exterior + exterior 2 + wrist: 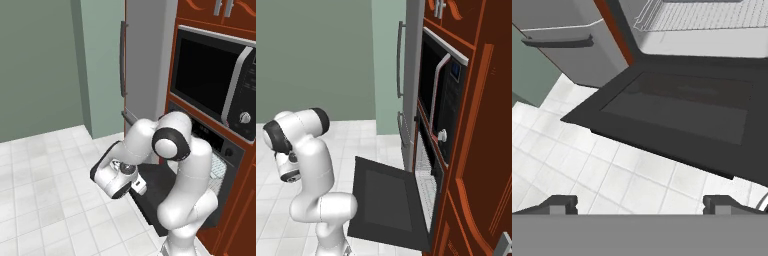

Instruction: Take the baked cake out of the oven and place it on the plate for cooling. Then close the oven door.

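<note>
Black and flat, the oven door (677, 107) lies fully dropped open, its glass window facing up, jutting out over pale floor tiles (45, 190). Behind it the oven (426, 185) shows a pale cavity with a wire rack (707, 17) near the top of the hand view. The cake cannot be made out on the rack from here; it is likely deeper inside and too small to tell. No plate can be picked out either.

The white arm (180, 190) stands in front of the door, elbow raised, with the gripper (639, 204) held low off the door's outer corner, looking across it toward the cavity. Its jaws are spread wide and hold nothing.

The step in hand looks like the reach into the oven. To do it well, the hand should rise above the door panel, travel level over it, and enter between rack and cavity roof without clipping the wires, jaws wide until they straddle the cake.
</note>
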Available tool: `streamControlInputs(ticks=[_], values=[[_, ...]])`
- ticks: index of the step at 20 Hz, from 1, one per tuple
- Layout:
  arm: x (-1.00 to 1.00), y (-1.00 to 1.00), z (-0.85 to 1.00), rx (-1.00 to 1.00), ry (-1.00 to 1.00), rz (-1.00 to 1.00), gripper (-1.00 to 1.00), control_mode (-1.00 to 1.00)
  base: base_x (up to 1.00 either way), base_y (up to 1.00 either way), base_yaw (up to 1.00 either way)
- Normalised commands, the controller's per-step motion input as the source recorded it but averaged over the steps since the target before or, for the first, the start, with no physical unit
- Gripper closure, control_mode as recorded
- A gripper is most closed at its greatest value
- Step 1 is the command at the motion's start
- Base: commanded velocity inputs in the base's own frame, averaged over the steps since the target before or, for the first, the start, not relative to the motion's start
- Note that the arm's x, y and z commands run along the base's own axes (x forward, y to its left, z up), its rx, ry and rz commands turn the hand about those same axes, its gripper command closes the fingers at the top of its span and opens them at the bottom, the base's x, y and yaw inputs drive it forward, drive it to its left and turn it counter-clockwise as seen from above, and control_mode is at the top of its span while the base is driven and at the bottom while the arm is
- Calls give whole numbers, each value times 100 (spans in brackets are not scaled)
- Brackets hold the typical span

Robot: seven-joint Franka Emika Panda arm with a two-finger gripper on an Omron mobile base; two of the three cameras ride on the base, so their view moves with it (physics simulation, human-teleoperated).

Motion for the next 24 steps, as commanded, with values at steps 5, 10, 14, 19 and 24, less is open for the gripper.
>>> streamControlInputs(ticks=[5, 10, 14, 19, 24], values=[[0, 88, -40, -29, -23, -21, -100, -100, 0, 0, 0], [0, 74, -48, -28, -25, -20, -100, -100, 0, 0, 0], [0, 66, -55, -27, -24, -20, -100, -100, 0, 0, 0], [0, 53, -60, -23, -21, -21, -100, -100, 0, 0, 0], [0, 43, -55, -19, -13, -19, -100, -100, 0, 0, 0]])
